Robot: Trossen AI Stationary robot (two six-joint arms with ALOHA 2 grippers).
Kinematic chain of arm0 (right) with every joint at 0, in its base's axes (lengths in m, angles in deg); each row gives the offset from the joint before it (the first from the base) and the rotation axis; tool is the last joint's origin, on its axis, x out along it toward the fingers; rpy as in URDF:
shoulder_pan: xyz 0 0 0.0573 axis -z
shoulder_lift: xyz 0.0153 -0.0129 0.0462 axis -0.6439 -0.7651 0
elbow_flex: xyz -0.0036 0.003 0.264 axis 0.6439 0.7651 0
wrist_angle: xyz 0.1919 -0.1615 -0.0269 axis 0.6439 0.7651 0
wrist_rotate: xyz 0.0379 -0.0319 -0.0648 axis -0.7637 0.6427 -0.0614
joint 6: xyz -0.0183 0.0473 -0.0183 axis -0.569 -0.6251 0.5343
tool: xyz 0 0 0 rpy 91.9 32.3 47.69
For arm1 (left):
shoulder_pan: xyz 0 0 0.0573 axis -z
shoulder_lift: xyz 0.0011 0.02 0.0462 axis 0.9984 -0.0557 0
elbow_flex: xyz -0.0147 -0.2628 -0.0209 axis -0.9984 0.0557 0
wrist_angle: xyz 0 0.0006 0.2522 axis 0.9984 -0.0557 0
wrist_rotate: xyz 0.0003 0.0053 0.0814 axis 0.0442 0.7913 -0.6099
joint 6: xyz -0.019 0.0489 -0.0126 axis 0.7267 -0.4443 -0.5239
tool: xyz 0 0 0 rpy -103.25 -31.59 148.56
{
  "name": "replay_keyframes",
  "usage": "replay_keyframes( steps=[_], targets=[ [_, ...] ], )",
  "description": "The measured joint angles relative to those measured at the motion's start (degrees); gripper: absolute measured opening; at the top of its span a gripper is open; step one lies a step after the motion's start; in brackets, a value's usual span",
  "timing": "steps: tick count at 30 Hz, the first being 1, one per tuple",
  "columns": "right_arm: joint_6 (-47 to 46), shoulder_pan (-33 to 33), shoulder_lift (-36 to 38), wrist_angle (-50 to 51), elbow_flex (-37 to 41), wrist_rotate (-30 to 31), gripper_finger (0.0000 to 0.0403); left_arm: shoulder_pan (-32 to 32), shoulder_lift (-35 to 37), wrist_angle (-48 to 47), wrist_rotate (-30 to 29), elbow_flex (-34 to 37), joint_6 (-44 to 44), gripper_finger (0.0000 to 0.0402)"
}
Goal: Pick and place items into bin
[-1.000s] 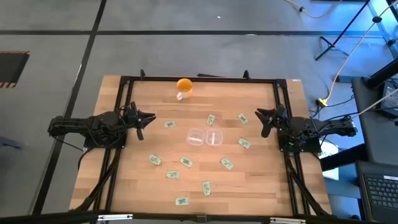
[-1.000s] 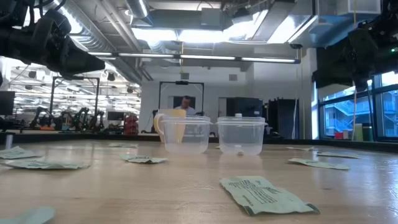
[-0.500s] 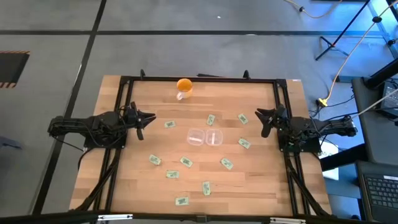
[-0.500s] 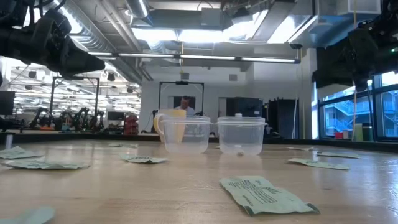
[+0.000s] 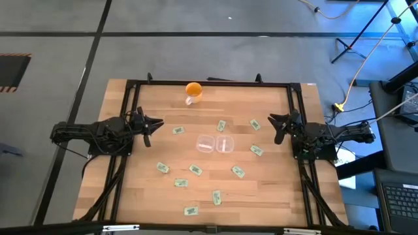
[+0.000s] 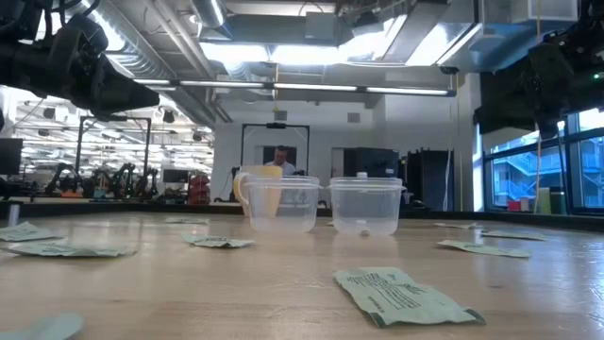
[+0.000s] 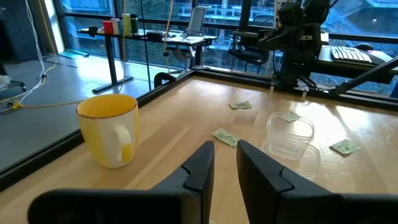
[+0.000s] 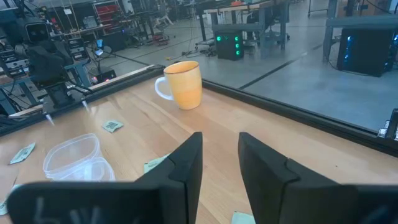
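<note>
A large workshop hall with ceiling ducts, glass walls and desks lies behind the wooden table (image 5: 196,196), which is framed by a dark rail and fills the middle of the high view. The left arm waits at the table's left edge and the right arm at its right edge, both raised clear of the wood. The left gripper (image 5: 151,124) shows a narrow gap between its fingers with nothing in it, and the right gripper (image 5: 277,125) is likewise parted narrowly and holds nothing. At the table's centre stand two clear plastic bins (image 5: 215,144) side by side, touching or nearly so; whether anything lies in them I cannot tell. An orange cup (image 5: 193,90) stands near the far rail, well apart from them. The packets (image 5: 237,172) lie flat and scattered on the wood around the bins, most on the near side, a few between the bins and each gripper. I judge the task barely begun, the step being the choice of a first packet. The next move likely calls for one arm to descend over a nearby packet, fingers widened, and pinch a thin flat thing off the surface.
</note>
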Motion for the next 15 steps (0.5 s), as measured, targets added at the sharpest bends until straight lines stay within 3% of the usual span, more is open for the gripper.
replay_keyframes(
  steps=[15],
  targets=[
    [0.0, 0.0, 0.01, -0.01, 0.01, 0.0, 0.0106, 0.0, 0.0, 0.02, 0.0, -0.01, 0.0, 0.0066]
  ],
)
